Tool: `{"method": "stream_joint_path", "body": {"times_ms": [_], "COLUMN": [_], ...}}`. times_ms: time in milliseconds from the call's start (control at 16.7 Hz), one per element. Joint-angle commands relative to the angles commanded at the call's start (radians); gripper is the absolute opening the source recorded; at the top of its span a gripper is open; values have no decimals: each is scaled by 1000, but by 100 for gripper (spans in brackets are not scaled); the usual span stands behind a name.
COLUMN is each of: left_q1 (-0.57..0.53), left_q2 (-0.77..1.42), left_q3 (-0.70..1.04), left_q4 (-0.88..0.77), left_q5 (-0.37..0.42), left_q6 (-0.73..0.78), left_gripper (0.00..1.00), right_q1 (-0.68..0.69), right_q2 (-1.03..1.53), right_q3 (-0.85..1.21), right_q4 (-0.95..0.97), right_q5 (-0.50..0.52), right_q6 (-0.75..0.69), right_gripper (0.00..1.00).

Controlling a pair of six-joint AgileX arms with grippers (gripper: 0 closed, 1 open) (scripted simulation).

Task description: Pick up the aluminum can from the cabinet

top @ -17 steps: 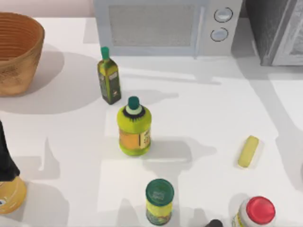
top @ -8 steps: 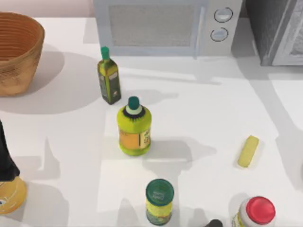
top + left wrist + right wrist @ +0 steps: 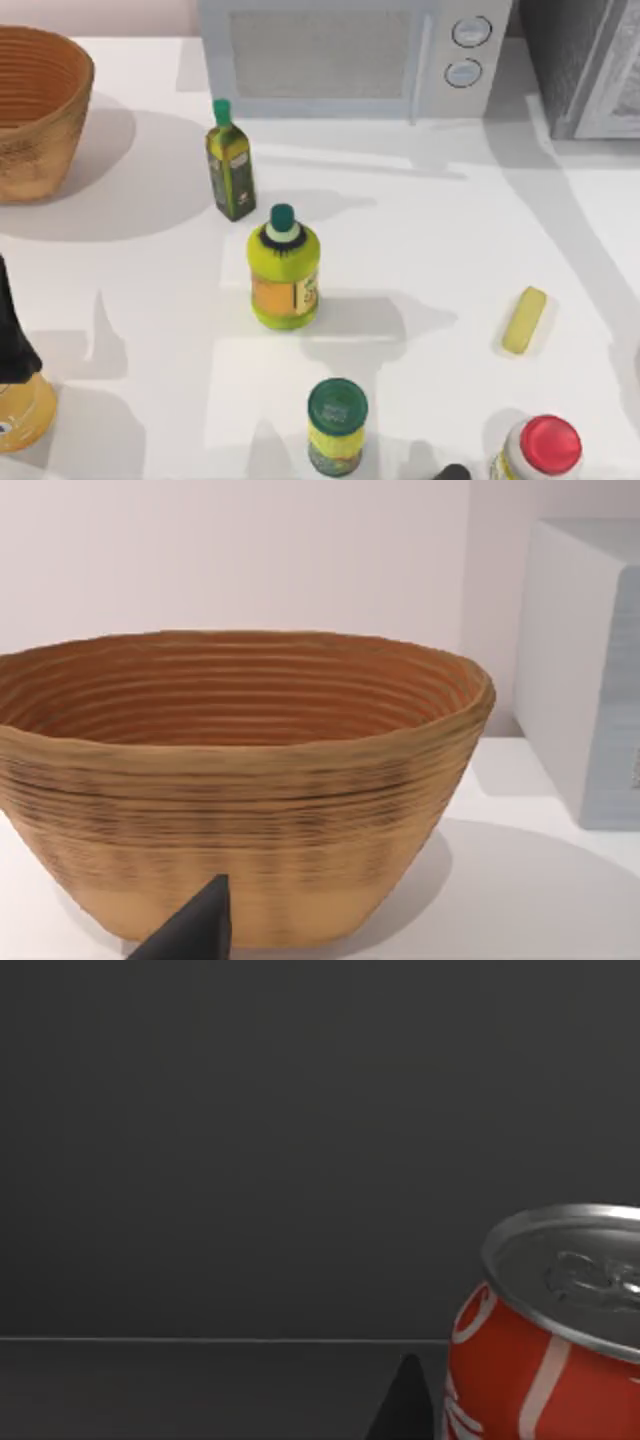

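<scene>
Red-and-white aluminum can (image 3: 545, 1330): upright on the dark floor inside the cabinet (image 3: 585, 65), silvery lid up.
Long axis: vertical, so likely a level side-on grasp.
Right gripper (image 3: 405, 1405): inside the cabinet, low, close to the can.
Bearing of can from right gripper: between the fingers, one right against its left side, needing no sideways shift before closing.
Right claw state: cannot tell.
Left gripper (image 3: 195, 930): parked at the table's left, facing the wicker basket (image 3: 240, 780); state cannot tell.
Nearer arm: right.
</scene>
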Motion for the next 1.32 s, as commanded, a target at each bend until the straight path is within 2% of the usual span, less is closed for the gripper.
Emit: {"method": "stream_joint_path", "body": {"times_ms": [360, 720, 1020, 1320], "left_q1": [0, 0, 0, 0], "left_q2": [0, 0, 0, 0], "left_q3": [0, 0, 0, 0], "left_q4": [0, 0, 0, 0], "left_q5": [0, 0, 0, 0], "left_q6": [0, 0, 0, 0], "left_gripper": [100, 100, 100, 100], "right_q1": [118, 122, 91, 9], "right_q2": [-246, -260, -414, -755], "right_q3": [-85, -87, -243, -654], "right_q4": [-161, -171, -77, 81], "right_q5": [117, 123, 60, -55], "right_q6": [3, 4, -19, -49], "right_gripper": [0, 0, 0, 0]}}
